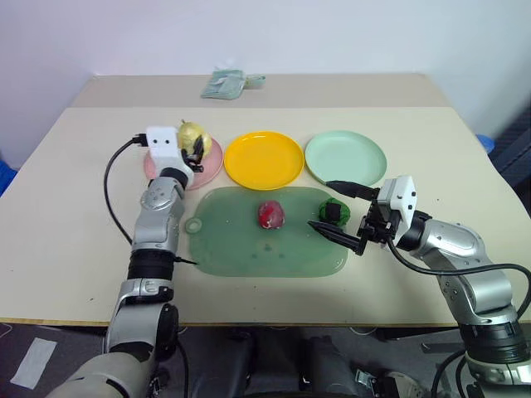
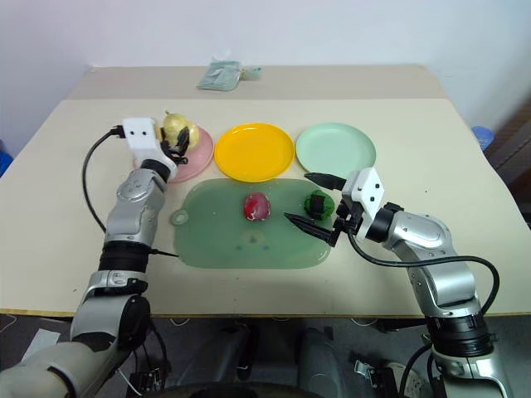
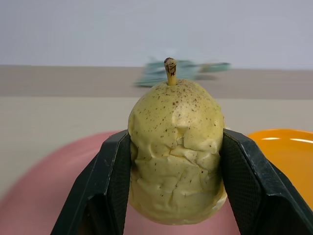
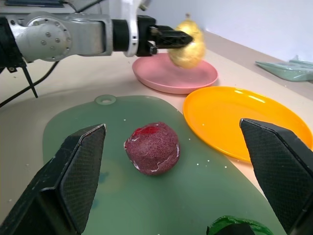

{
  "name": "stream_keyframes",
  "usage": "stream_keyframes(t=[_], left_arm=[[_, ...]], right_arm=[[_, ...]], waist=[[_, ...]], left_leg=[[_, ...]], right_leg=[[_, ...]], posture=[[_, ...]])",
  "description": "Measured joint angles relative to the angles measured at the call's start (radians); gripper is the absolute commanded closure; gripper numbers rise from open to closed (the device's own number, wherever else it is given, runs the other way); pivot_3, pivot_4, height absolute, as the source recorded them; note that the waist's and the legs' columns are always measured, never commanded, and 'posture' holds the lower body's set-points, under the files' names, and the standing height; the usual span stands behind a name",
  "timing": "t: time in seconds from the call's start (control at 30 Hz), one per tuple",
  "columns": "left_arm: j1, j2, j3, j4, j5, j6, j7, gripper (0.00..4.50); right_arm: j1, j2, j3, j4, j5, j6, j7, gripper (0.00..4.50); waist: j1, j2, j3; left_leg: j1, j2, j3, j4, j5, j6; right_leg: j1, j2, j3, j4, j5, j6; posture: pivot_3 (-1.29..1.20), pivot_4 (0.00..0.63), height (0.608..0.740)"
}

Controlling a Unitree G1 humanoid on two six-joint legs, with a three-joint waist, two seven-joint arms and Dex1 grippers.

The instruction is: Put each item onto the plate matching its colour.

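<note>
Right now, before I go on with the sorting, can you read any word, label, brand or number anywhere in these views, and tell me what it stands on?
None can be read.
Folded greenish packet at the table's far edge: any print on it is too blurred to read.
Pink plate, yellow plate, mint green plate, green mat, yellow pear, dark red fruit: no print visible.

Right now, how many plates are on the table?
3, in a row behind the green mat: the pink plate on the robot's left under the held pear, the yellow plate in the middle, the mint green plate on the right.
</note>
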Motion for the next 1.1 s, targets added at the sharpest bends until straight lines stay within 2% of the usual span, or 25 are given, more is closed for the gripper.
stream_keyframes(t=[0.43,0.47,0.5,0.57,0.6,0.67,0.73,0.87,1.0,1.1], left_arm=[[-0.193,-0.028,-0.117,0.339,0.034,-0.111,-0.247,2.38],[-0.198,-0.034,-0.121,0.370,0.035,-0.119,-0.266,1.39],[-0.199,-0.036,-0.124,0.383,0.036,-0.121,-0.272,1.13],[-0.207,-0.045,-0.128,0.414,0.043,-0.137,-0.276,0.20],[-0.209,-0.047,-0.129,0.417,0.044,-0.143,-0.278,0.06],[-0.210,-0.053,-0.128,0.414,0.042,-0.157,-0.288,0.06],[-0.200,-0.061,-0.125,0.384,0.028,-0.158,-0.310,0.06],[-0.078,-0.053,-0.110,0.149,-0.065,-0.096,-0.409,0.06],[0.089,0.010,-0.106,-0.159,-0.211,0.063,-0.553,0.06],[0.164,0.054,-0.119,-0.321,-0.279,0.163,-0.622,0.06]], right_arm=[[0.041,0.001,-0.002,-0.055,0.000,0.002,-0.049,0.00],[0.049,0.001,-0.001,-0.063,0.000,0.004,-0.057,0.00],[0.050,0.001,-0.002,-0.065,0.000,0.004,-0.059,0.00],[0.060,0.001,-0.004,-0.075,0.000,0.006,-0.072,0.00],[0.067,0.001,-0.004,-0.084,0.000,0.006,-0.078,0.00],[0.073,0.001,-0.004,-0.086,0.000,0.008,-0.087,0.00],[0.078,0.000,-0.006,-0.089,0.000,0.010,-0.093,0.00],[0.089,0.000,-0.013,-0.097,0.001,0.012,-0.102,0.00],[0.092,0.000,-0.017,-0.099,0.001,0.012,-0.108,0.00],[0.092,0.002,-0.018,-0.099,0.002,0.011,-0.111,0.00]], waist=[[-0.003,0.000,0.000],[-0.003,0.000,0.000],[-0.003,0.000,0.000],[-0.003,0.000,0.000],[-0.003,0.000,0.000],[-0.003,0.000,0.000],[-0.004,0.000,0.000],[-0.015,0.000,0.000],[-0.031,0.000,0.000],[-0.028,0.000,0.000]], left_leg=[[0.000,0.000,0.000,0.000,0.000,0.000],[0.000,0.000,0.000,0.000,0.000,0.000],[0.000,0.000,0.000,0.000,0.000,0.000],[0.000,0.000,0.000,0.000,0.000,0.000],[0.000,0.000,0.000,0.000,0.000,0.000],[0.000,0.000,0.000,0.000,0.000,0.000],[0.000,0.000,0.000,0.000,0.000,0.000],[0.000,0.000,0.000,0.000,0.000,0.000],[0.000,0.000,0.000,0.000,0.000,0.000],[0.000,0.000,0.000,0.000,0.000,0.000]], right_leg=[[-0.001,0.000,0.000,0.001,0.000,0.000],[-0.001,0.000,0.000,0.001,0.000,0.000],[-0.001,0.000,0.000,0.001,0.000,0.000],[-0.001,0.000,0.000,0.001,0.000,0.000],[-0.001,0.000,0.000,0.001,0.000,0.000],[-0.001,0.000,0.000,0.001,0.000,0.000],[-0.001,0.000,0.000,0.001,0.000,0.000],[-0.002,0.000,0.001,0.002,0.000,0.000],[-0.002,0.000,0.002,0.004,0.000,0.000],[-0.002,0.000,0.002,0.004,0.000,0.000]], posture=[[0.00,0.150,0.740],[0.00,0.150,0.740],[0.00,0.150,0.740],[0.00,0.150,0.740],[0.00,0.150,0.740],[0.00,0.150,0.740],[0.00,0.150,0.740],[0.00,0.150,0.740],[0.00,0.150,0.740],[0.00,0.150,0.740]])
